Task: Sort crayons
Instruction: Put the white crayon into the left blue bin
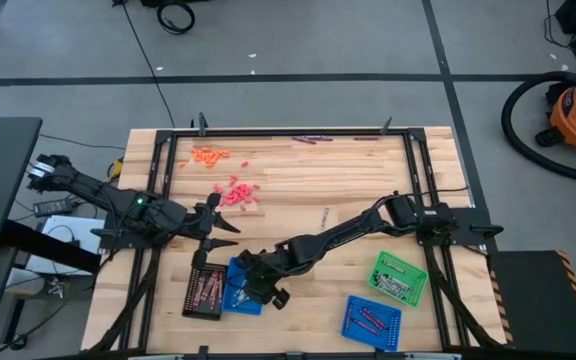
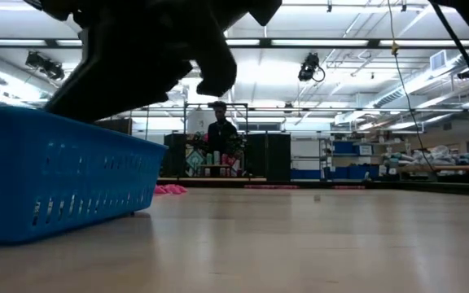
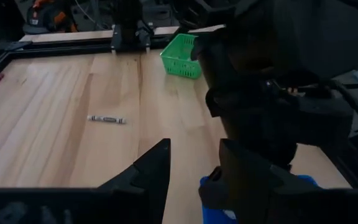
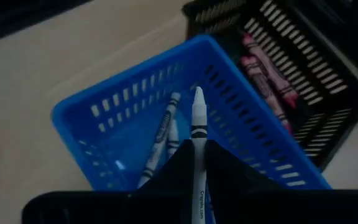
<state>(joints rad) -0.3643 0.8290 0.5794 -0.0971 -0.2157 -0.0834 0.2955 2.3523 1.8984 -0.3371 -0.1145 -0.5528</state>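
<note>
right gripper (image 4: pixel 199 163) clamped on a white crayon (image 4: pixel 198 134), long axis pointing forward from fingertips, blue tray (image 4: pixel 98 112) directly below it; left gripper (image 1: pixel 216 222) parted, empty, beside it.

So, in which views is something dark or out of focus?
Low view: the near blue plastic tray is soft and the arm above it a black silhouette against bright ceiling lamps. Right wrist view: the white crayon in the right gripper is sharp, and that gripper's own fingers are nearly black.
</note>
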